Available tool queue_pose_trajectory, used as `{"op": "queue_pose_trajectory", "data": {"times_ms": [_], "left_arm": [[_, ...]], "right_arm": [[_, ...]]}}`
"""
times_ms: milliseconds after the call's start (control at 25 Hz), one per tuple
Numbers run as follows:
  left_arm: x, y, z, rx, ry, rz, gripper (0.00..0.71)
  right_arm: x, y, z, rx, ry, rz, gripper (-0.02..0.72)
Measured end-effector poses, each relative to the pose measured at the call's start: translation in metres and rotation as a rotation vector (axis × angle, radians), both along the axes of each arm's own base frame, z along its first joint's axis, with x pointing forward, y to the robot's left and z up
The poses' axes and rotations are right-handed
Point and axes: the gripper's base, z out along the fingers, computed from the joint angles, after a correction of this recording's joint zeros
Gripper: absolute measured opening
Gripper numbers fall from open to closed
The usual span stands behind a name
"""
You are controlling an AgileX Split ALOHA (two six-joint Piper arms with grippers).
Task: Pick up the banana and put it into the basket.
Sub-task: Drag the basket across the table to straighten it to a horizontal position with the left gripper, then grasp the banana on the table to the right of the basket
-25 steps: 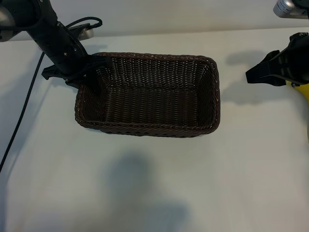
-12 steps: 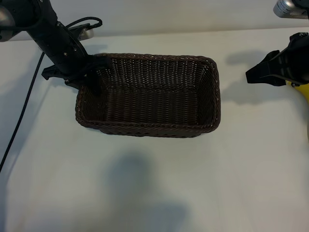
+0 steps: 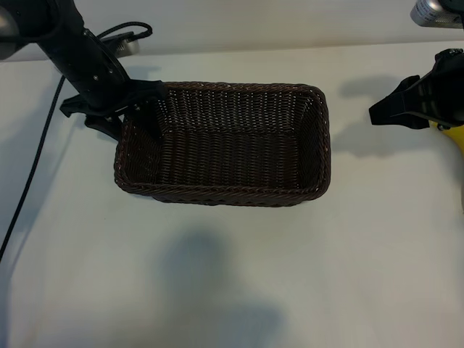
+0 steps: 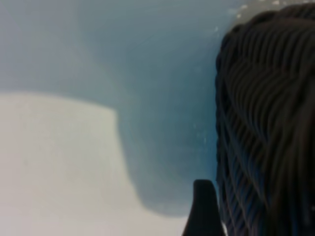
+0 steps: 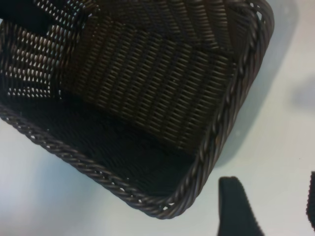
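Observation:
The dark brown wicker basket (image 3: pixel 225 192) stands mid-table with nothing in it; the right wrist view shows its braided rim (image 5: pixel 216 132) close up. My left gripper (image 3: pixel 130 109) is open and straddles the basket's left end wall, one finger inside and one outside. The outer finger (image 4: pixel 203 209) shows beside the weave (image 4: pixel 266 123) in the left wrist view. My right gripper (image 3: pixel 391 109) hovers at the table's right edge, part shut on the banana. A bit of the yellow banana (image 3: pixel 453 135) shows just below it, mostly out of view.
A black cable (image 3: pixel 36 167) runs down the table's left side from the left arm. White tabletop (image 3: pixel 232 275) lies in front of the basket and between the basket and the right gripper.
My left gripper has opened and let go of the basket's left rim, its fingers spreading apart. The basket and the right arm have stayed put.

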Motion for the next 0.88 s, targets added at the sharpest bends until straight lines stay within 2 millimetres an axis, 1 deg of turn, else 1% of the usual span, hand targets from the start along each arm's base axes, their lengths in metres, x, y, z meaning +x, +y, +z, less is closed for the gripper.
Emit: {"op": "queue_pose_trajectory", "data": {"times_ms": [360,520,720,880], "left_arm": [[-0.008,0.004,0.033,0.021,-0.057,-0.012,0.571],[-0.012,0.005,0.052,0.028,-0.104,-0.015,0.571],[-0.017,0.016,0.07,0.129,-0.16,-0.021,0.571],[-0.017,0.027,0.074,0.249,-0.181,-0.001,0.571]], "right_arm": [[0.0,0.0,0.0,0.0,0.0,0.0,0.376],[0.0,0.0,0.0,0.0,0.0,0.0,0.376],[0.0,0.0,0.0,0.0,0.0,0.0,0.376],[0.0,0.0,0.0,0.0,0.0,0.0,0.376]]}}
